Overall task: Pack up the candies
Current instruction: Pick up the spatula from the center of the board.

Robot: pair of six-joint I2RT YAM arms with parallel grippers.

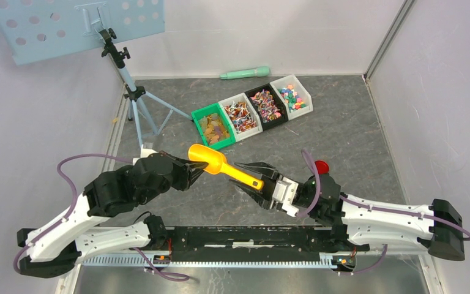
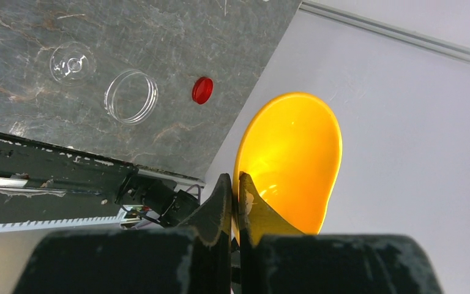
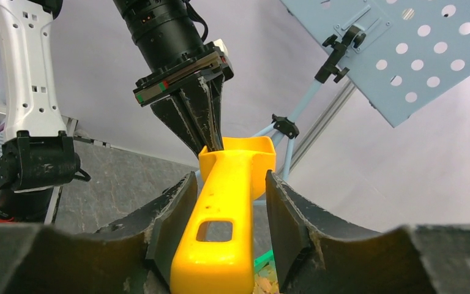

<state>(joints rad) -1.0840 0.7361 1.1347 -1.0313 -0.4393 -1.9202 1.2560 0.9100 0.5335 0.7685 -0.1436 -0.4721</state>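
Grey marbled table (image 1: 349,138), white walls (image 1: 251,33)

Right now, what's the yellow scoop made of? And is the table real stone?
The yellow scoop looks like hard moulded plastic, smooth and slightly glossy: light glows through its thin bowl. The table looks like dark grey stone with pale veins, matte; it could be a printed sheet, the pictures can't settle that.
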